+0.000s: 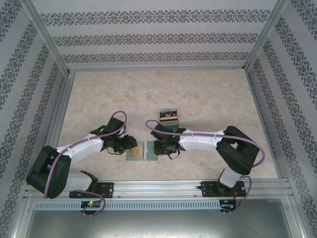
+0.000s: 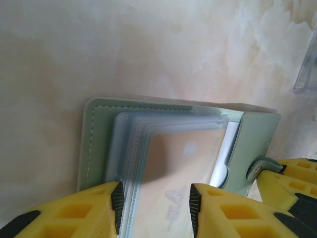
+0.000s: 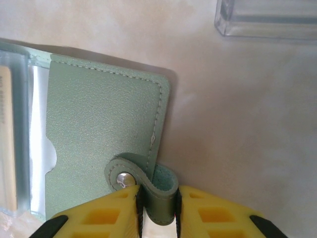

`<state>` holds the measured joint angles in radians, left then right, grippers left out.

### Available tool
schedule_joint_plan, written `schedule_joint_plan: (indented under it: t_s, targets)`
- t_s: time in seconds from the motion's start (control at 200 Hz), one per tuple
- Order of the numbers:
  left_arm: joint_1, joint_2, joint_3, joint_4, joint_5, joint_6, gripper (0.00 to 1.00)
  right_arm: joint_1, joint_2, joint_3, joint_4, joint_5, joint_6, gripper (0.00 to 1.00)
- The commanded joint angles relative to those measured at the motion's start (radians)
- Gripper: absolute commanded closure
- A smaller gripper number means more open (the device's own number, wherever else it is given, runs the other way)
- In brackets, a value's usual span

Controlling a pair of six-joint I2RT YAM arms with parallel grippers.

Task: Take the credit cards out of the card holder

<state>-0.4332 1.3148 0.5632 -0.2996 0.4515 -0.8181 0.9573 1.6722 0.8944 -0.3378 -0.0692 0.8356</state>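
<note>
The card holder (image 1: 141,151), a pale grey-green wallet, lies open on the table between my two grippers. Clear sleeves fan up from its left panel (image 2: 94,144). A tan-gold credit card (image 2: 178,158) sits in the top sleeve. My left gripper (image 2: 156,206) is part open over that card and its sleeves, one pad at each long edge. My right gripper (image 3: 157,208) is shut on the holder's snap strap (image 3: 161,196) at the right panel (image 3: 99,119). From above, the left gripper (image 1: 130,145) and right gripper (image 1: 157,148) flank the holder.
A clear plastic box (image 1: 168,117) with a dark card and a tan one in it stands just behind the holder; its corner shows in the wrist views (image 3: 267,20) (image 2: 307,69). Patterned walls enclose the table. An aluminium rail (image 1: 158,187) runs along the near edge.
</note>
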Motion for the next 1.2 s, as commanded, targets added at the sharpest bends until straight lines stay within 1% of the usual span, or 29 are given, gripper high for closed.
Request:
schedule_joint_plan:
  t_s: [0.0, 0.085, 0.255, 0.335, 0.41, 0.525, 0.599, 0.764, 0.974, 1.084, 1.194]
  targets:
    - [-0.018, 0.009, -0.005, 0.054, 0.052, 0.004, 0.58, -0.002, 0.018, -0.008, 0.004, -0.009, 0.006, 0.73]
    - [-0.018, -0.009, -0.012, 0.084, 0.074, -0.001, 0.58, -0.003, 0.017, -0.011, 0.004, -0.006, 0.007, 0.73]
    - [-0.020, -0.035, -0.016, 0.101, 0.083, -0.001, 0.57, -0.002, 0.021, -0.008, 0.004, -0.009, 0.007, 0.73]
    - [-0.021, -0.031, -0.019, 0.114, 0.095, 0.000, 0.51, -0.002, 0.025, -0.004, 0.006, -0.010, 0.005, 0.73]
    - [-0.022, -0.018, -0.020, 0.130, 0.111, -0.001, 0.38, -0.002, 0.027, -0.002, 0.005, -0.012, 0.004, 0.73]
    - [-0.024, -0.001, -0.019, 0.141, 0.125, 0.000, 0.35, -0.002, 0.029, 0.000, 0.004, -0.011, 0.003, 0.72]
    - [-0.026, 0.000, -0.017, 0.142, 0.125, 0.000, 0.32, -0.002, 0.029, 0.000, 0.002, -0.011, 0.003, 0.72]
    - [-0.029, -0.002, -0.011, 0.133, 0.126, 0.003, 0.32, -0.002, 0.029, 0.000, 0.004, -0.009, 0.002, 0.72]
    - [-0.033, -0.046, 0.005, 0.144, 0.148, 0.002, 0.40, -0.002, 0.033, 0.001, 0.005, -0.011, 0.004, 0.71]
    - [-0.036, -0.072, 0.008, 0.188, 0.185, 0.000, 0.43, -0.003, 0.032, 0.000, 0.005, -0.006, 0.008, 0.70]
    - [-0.041, -0.066, 0.002, 0.250, 0.234, -0.009, 0.48, -0.005, 0.028, -0.001, 0.003, 0.000, 0.008, 0.70]
